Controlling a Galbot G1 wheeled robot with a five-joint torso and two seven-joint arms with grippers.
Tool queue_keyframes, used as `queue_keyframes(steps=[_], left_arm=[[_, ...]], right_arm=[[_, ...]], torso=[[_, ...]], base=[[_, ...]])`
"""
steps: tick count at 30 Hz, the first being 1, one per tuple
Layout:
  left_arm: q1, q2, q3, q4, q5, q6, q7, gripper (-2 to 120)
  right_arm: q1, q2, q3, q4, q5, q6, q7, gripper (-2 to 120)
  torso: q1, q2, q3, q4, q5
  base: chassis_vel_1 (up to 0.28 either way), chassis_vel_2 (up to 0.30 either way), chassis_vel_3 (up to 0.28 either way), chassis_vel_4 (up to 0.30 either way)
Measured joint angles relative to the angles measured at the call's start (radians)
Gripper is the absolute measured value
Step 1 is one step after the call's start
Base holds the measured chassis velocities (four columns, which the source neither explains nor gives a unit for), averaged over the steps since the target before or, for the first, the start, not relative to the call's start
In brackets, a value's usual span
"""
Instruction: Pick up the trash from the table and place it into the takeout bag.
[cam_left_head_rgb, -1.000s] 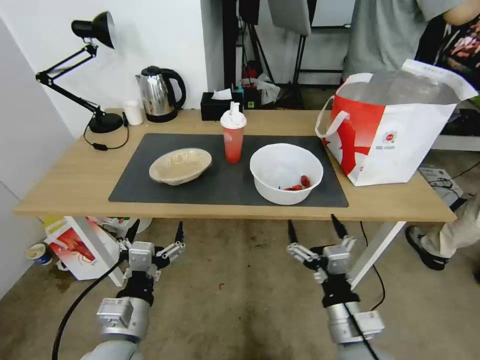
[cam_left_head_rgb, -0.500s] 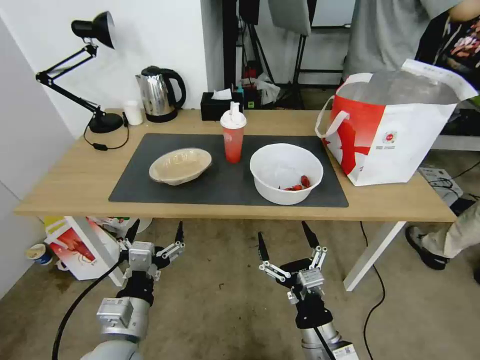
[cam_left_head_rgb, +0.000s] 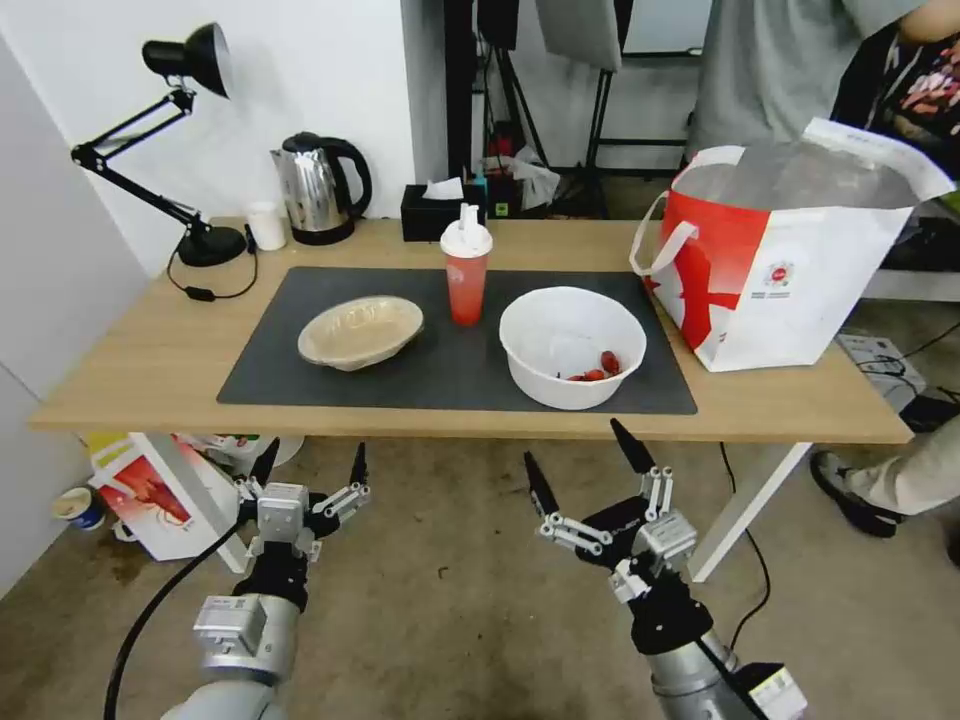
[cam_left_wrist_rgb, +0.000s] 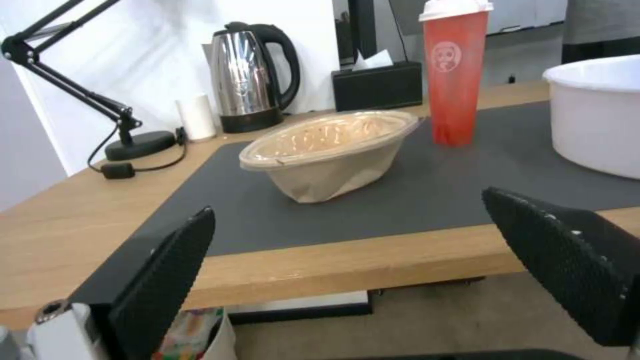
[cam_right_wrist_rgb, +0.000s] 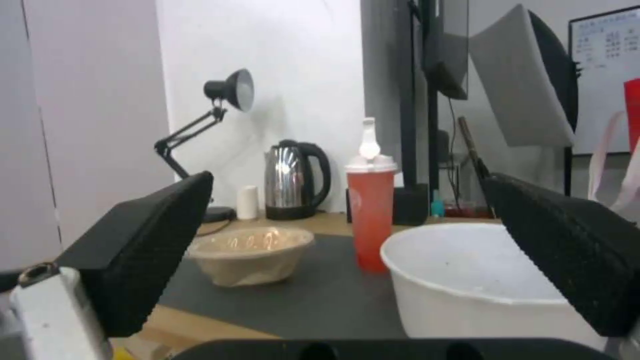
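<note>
**Both claws wide in front of the bench edge, nothing yet lifted**

The right claw (cam_left_head_rgb: 583, 468) is held in front of the near edge of the bench (cam_left_head_rgb: 150, 380), fingers spread wide and pointing up toward the large white bowl (cam_left_head_rgb: 572, 345); in the right wrist view that bowl sits right of centre, partly behind the right finger, though it still looks like the first target, probably because it is the piece nearest the takeout bag (cam_left_head_rgb: 790, 270); the left claw (cam_left_head_rgb: 312, 465) is likewise wide and empty, parked in front of the bench's left half, with the beige oval bowl (cam_left_head_rgb: 361, 331) ahead of it in its own wrist view.

All three pieces of trash rest on the dark grey mat (cam_left_head_rgb: 300, 385): the beige bowl to the left, the red drink cup (cam_left_head_rgb: 466, 272) upright behind and between the bowls, the white bowl to the right with red scraps in its bottom; none touches another.

The takeout bag stands on the bench's right end, just beside the mat, mouth open upward and silvery lining showing, which suits a drop from above; its loop handle hangs on the side facing the bowl.

The steel kettle (cam_left_head_rgb: 318, 190) and desk lamp (cam_left_head_rgb: 180, 140) stand at the back left, well apart from the work.
</note>
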Motion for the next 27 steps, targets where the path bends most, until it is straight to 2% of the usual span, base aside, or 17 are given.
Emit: queue_keyframes(steps=[11, 27], left_arm=[[0.0, 0.0, 0.0, 0.0, 0.0, 0.0, 0.0, 100], [0.0, 0.0, 0.0, 0.0, 0.0, 0.0, 0.0, 100]], right_arm=[[0.042, -0.074, 0.032, 0.04, 0.103, -0.095, 0.004, 100], [0.02, -0.146, 0.06, 0.103, 0.102, -0.115, 0.006, 100]], torso=[[0.0, 0.0, 0.0, 0.0, 0.0001], [0.0, 0.0, 0.0, -0.0001, 0.0]], base=[[0.0, 0.0, 0.0, 0.0], [0.0, 0.0, 0.0, 0.0]])
